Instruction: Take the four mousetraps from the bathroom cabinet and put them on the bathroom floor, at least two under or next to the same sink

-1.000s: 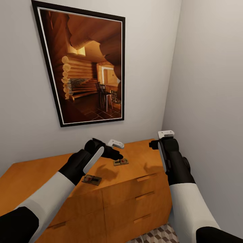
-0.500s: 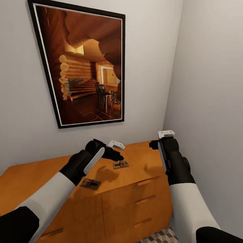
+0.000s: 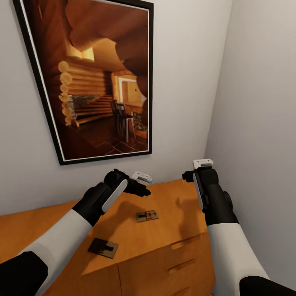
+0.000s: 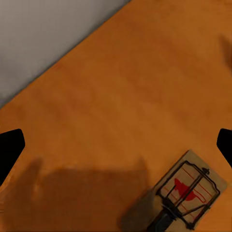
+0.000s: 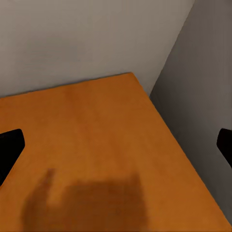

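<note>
Item: mousetrap (image 3: 147,216) on the cabinet (image 3: 172,205) top, just ahead of my left gripper (image 3: 139,190), jaws spread wide, empty — I hover above the cabinet, not squarely over the trap.

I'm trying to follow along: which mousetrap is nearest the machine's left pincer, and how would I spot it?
Find the big dark-framed picture of a log cabin interior on the wall, then look down to the orange-brown wooden cabinet beneath it. Of two small flat mousetraps on its top, it is the tan one with a red patch under a wire frame, below the left pincer; the other, darker one lies nearer the front edge.
</note>
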Tool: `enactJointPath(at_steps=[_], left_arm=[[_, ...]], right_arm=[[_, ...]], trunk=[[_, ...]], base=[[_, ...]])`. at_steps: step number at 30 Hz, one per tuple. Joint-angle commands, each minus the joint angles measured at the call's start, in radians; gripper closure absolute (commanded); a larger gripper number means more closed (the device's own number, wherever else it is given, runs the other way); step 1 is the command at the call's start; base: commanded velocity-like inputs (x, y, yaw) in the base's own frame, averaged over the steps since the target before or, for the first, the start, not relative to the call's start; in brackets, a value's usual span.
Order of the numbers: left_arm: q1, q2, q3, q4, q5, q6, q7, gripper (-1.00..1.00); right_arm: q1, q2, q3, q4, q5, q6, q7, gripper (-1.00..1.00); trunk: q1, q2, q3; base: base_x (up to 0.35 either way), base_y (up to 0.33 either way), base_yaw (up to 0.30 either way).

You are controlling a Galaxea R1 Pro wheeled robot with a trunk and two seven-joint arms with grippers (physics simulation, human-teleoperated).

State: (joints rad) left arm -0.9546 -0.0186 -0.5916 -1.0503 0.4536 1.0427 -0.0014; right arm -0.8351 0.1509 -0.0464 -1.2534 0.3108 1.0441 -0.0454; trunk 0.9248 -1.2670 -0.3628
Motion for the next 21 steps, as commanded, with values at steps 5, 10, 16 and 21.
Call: enactJointPath(at_steps=[5,10,16,21], left_arm=[[-0.001,0.001,-0.001,0.0,-0.001,0.003,0.0,-1.0],[-0.001,0.0,-0.001,0.0,-0.002,0.003,0.0,-1.0],[-0.001,0.0,-0.002,0.0,-0.003,0.003,0.0,-1.0],[-0.001,-0.001,-0.002,0.0,-0.001,0.003,0.0,-1.0]], right_arm=[[-0.001,0.0,-0.001,0.0,-0.002,0.003,-0.005,-1.0],[-0.001,0.001,-0.001,0.0,0.001,0.003,-0.005,-1.0],[-0.001,0.001,-0.001,0.0,0.001,0.003,-0.006,-1.0],[-0.001,0.0,-0.001,0.0,0.001,0.003,-0.006,-1.0]], trunk=[[0.0,-0.001,-0.001],[0.0,-0.001,-0.001],[0.0,-0.001,-0.001],[0.0,-0.001,-0.001]], base=[[0.085,0.0,-0.074],[0.02,0.0,-0.175],[0.006,0.0,-0.071],[0.001,0.0,-0.017]])
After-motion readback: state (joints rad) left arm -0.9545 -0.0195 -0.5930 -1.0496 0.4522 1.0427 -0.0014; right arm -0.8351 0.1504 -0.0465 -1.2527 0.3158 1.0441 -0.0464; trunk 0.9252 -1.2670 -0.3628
